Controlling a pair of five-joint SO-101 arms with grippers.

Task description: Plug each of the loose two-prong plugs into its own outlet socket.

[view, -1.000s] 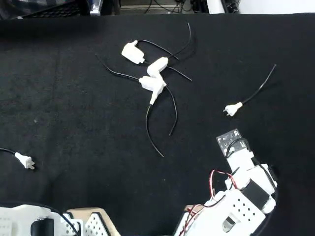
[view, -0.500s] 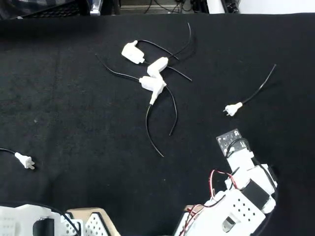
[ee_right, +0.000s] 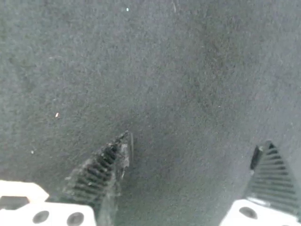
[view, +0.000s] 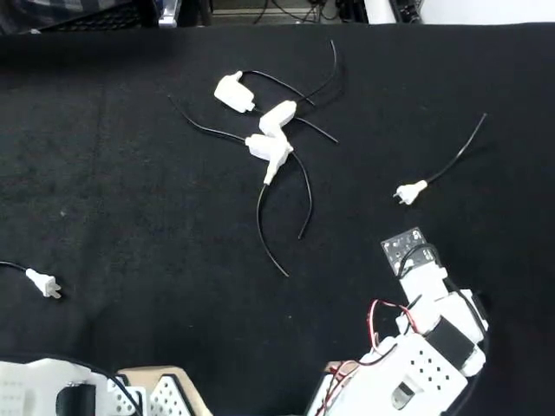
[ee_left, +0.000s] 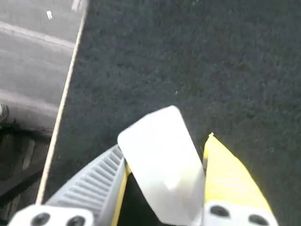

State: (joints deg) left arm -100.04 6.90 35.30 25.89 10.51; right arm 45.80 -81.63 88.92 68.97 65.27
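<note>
Three white socket pieces (view: pixel 269 130) with black wires lie bunched at the back middle of the black table (view: pixel 130 191). One loose two-prong plug (view: pixel 409 191) lies right of centre, its wire running back and to the right. Another plug (view: pixel 43 283) lies near the left edge. My right arm (view: pixel 425 347) sits at the front right, just in front of the right plug. Its gripper (ee_right: pixel 188 155) is open over bare cloth. My left gripper (ee_left: pixel 164 165), with a grey and a yellow finger, is shut on a white blocky piece (ee_left: pixel 162 150); what kind I cannot tell.
The left arm's base (view: pixel 52 390) is at the front left corner. In the left wrist view the table's edge (ee_left: pixel 66 94) runs close beside the gripper, with floor beyond it. Wide bare cloth lies between the wire bunch and the left plug.
</note>
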